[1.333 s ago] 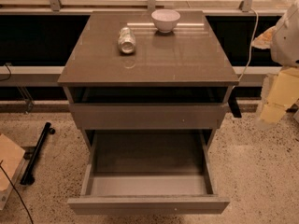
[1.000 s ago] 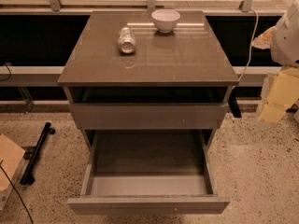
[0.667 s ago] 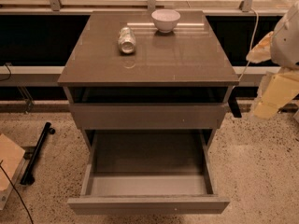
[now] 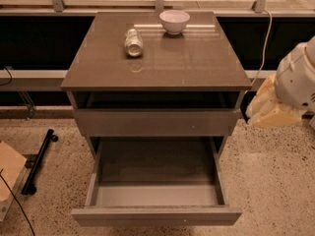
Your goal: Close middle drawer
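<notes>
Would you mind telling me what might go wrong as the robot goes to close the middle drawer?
The tool hangs right of the cabinet, well off the front of the middle drawer; a push near that right corner might skew and jam it. The upper drawer also looks slightly open, so a push might land there instead.

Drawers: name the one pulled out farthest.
The middle drawer, low-fronted, floor exposed; the taller-fronted drawer above is barely out. The gripper hangs right of the cabinet.
</notes>
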You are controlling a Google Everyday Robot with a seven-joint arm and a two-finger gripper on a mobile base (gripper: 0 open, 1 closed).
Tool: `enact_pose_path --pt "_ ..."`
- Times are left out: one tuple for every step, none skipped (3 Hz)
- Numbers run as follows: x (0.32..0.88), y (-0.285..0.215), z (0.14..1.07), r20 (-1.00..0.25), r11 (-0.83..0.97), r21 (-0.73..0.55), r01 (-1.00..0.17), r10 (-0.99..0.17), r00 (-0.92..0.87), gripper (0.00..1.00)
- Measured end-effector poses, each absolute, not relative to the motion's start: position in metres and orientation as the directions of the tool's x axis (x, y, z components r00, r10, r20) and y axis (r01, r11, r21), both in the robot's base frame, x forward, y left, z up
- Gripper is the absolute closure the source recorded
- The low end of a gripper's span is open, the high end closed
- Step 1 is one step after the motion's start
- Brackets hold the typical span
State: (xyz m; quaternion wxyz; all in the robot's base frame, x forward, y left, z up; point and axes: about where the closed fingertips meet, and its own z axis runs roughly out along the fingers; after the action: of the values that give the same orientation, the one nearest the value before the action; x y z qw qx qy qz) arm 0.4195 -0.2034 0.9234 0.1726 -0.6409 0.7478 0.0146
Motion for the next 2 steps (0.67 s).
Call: enact_pose_path --pt "0.4137 -0.1995 0.8691 -0.302 0.139 -0.176 -0.974 -0.950 -0.081 0.93" --pt "0.4126 -0.1994 0.8657 -0.298 0.139 -0.179 -0.974 -0.951 -0.081 1.00"
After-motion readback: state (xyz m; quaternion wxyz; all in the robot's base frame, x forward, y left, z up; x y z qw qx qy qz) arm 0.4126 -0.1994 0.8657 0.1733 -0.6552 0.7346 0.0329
